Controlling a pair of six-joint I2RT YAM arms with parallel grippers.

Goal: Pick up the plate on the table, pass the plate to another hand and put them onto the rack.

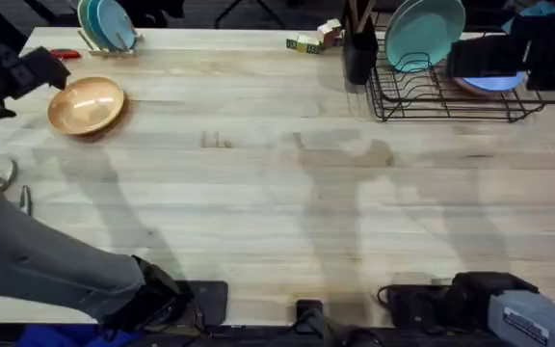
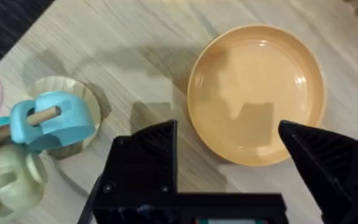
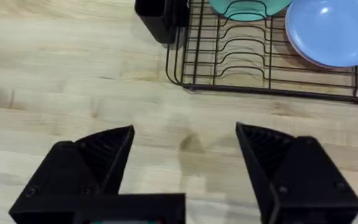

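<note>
The orange plate (image 1: pixel 87 106) lies flat on the table (image 1: pixel 277 193) at the far left. My left gripper (image 1: pixel 41 69) hovers just beyond its left rim. In the left wrist view the plate (image 2: pixel 257 93) sits under the open left gripper (image 2: pixel 229 140), with nothing between the fingers. The black wire rack (image 1: pixel 451 92) stands at the back right. My right gripper (image 3: pixel 185 140) is open over bare wood just in front of the rack (image 3: pixel 272 62), holding nothing.
The rack holds an upright teal plate (image 1: pixel 422 31), a light blue dish (image 3: pixel 334 28) and a black utensil cup (image 1: pixel 359 48). A wooden holder with teal plates (image 1: pixel 106 26) stands at the back left. Mugs on a stand (image 2: pixel 48 118) sit left of the plate.
</note>
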